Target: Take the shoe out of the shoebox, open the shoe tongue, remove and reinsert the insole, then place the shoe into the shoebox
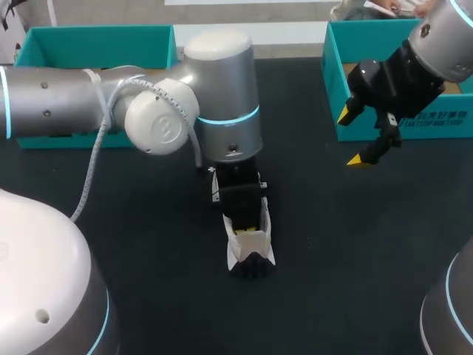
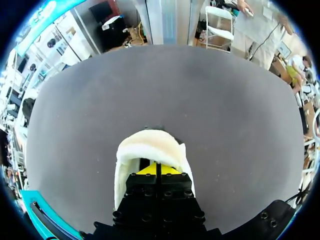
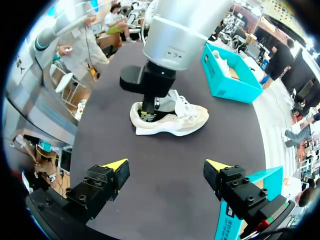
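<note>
In the middle of the dark table [image 1: 355, 244], a cream and white lace-up sneaker [image 1: 251, 255] stands upright on its sole, out of any box. The left arm reaches in from the side and points down at a slight tilt. The left gripper [image 2: 157, 170] is pushed into the shoe's heel opening, its yellow fingertips pressed together with only a thin line between them. Whether they pinch the insole or just the lining cannot be seen, because the shoe's collar hides what lies below them.

The right gripper [image 3: 167, 165] hangs spread wide and empty above the table. It is well apart from the shoe and near the teal cardboard box on the right [image 1: 403, 126]. A second teal box [image 1: 96, 37] sits at the far left.

The work looks to be at the insole stage. The main risk, as I judge it, is that nothing braces the shoe. If the left arm pulls upward, the whole sneaker could rise or tip over instead of giving up its insole. A thin pinch could also slip off, and the closed fingers might drag the heel collar inward.
</note>
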Tool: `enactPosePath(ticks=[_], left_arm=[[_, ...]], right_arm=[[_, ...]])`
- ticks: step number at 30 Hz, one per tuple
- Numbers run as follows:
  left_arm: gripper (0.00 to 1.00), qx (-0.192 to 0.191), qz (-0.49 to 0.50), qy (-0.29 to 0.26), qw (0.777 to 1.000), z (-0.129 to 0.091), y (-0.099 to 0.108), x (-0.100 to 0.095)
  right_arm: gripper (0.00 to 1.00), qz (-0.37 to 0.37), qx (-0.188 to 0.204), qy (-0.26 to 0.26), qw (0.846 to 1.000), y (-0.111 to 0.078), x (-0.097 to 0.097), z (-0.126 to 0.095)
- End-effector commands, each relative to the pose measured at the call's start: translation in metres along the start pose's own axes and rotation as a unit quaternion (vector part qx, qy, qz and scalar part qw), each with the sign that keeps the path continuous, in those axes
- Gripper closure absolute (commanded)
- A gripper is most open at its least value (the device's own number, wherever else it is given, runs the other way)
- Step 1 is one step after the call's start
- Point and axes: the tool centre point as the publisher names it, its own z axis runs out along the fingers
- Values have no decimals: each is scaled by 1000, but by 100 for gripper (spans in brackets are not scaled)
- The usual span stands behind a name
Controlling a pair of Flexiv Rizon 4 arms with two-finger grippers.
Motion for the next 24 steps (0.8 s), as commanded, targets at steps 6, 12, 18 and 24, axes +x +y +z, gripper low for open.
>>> enactPosePath(ticks=[6,12,18,24], left_arm=[[100,37,21,32,999,3,0,2],[100,36,28,39,998,25,6,-1],[100,14,32,14,999,43,15,-3],[100,-4,33,17,999,57,21,-2]], right_arm=[[0,0,1,1,1000,1,-1,1],[0,0,1,1,1000,1,-1,1],[0,0,1,1,1000,1,-1,1],[0,0,1,1,1000,1,-1,1]])
